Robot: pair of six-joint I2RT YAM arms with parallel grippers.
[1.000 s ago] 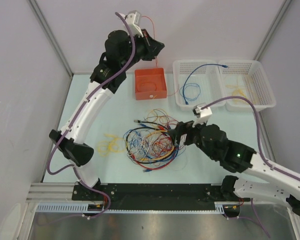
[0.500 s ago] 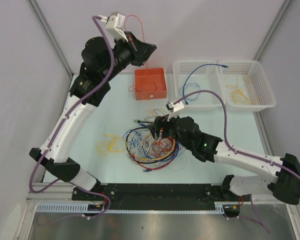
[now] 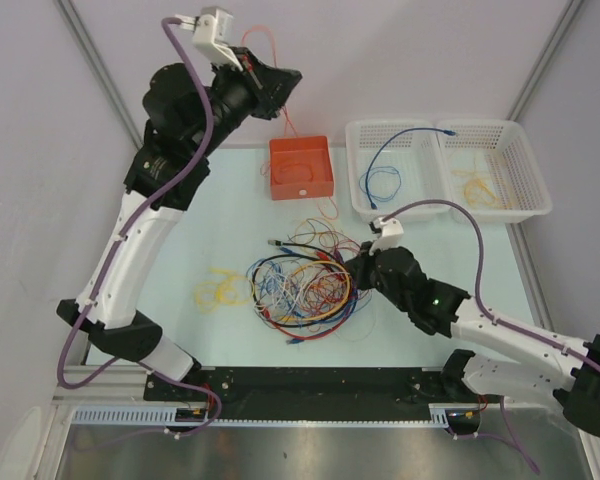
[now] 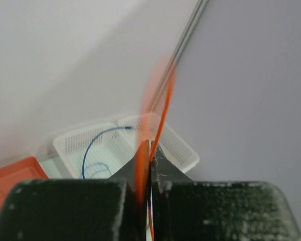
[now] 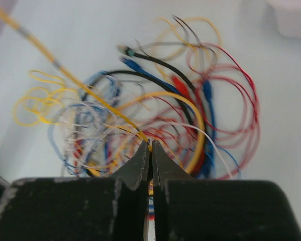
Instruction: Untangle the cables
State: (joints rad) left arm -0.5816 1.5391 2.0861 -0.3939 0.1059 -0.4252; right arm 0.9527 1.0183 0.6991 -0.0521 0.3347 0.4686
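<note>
**Inspector:** Right gripper [image 5: 150,145]: how should the pull have been made?

**Operator:** In my judgement, slowly, lifting up and away from the heap and stopping if other loops rose with it. The strand passed among several others.

**Inspector:** Jaw state?

**Operator:** Fully closed, the tips pinching a yellow cable [image 5: 90,98] at the right side of the tangle [image 3: 300,285]. The left gripper [image 4: 149,150], raised above the table's far edge, was likewise clamped on an orange cable [image 4: 163,110] that trailed down toward the orange bin [image 3: 302,168].

**Inspector:** And the rest?

**Operator:** The tangle lay mid-table, toward the near edge. A loose yellow loop [image 3: 215,288] lay beside it on the left. The white baskets [image 3: 540,170] at the far right corner each held a cable.
</note>
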